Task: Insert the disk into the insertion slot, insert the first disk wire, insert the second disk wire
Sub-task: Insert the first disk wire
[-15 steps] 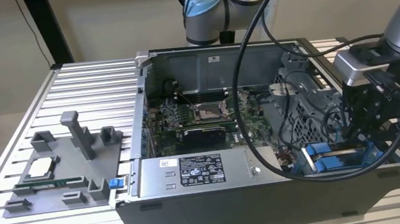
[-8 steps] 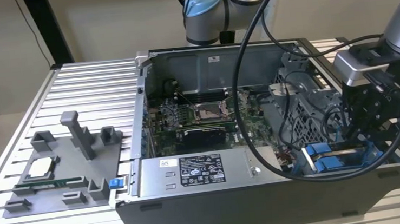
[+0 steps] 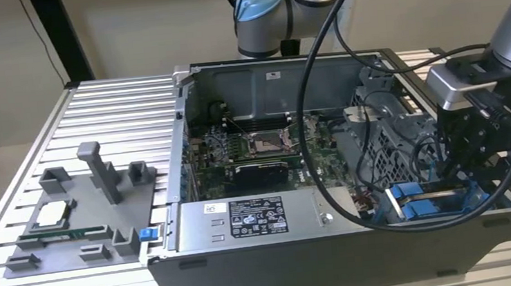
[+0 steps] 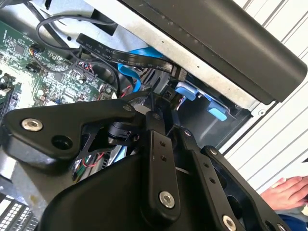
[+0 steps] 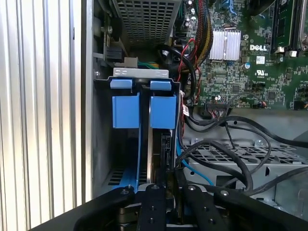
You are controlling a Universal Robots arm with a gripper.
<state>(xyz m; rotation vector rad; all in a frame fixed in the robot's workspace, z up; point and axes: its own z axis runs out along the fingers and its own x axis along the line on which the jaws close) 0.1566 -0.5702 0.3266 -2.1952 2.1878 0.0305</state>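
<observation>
The disk [image 5: 155,154] stands edge-on in the insertion slot [image 5: 126,111], clamped by the pincer [image 5: 164,182].

You're in a robotics lab here: ribbed aluminium table [image 3: 114,114], an opened computer case [image 3: 341,267] on it, grey parts fixture [image 3: 66,251] alongside, robot arm [image 3: 269,24] overhead.

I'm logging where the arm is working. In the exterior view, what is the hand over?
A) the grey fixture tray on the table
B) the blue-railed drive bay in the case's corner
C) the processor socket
B: the hand hangs above the blue rails of the insertion slot, at the exterior view's right end of the computer case.
</observation>
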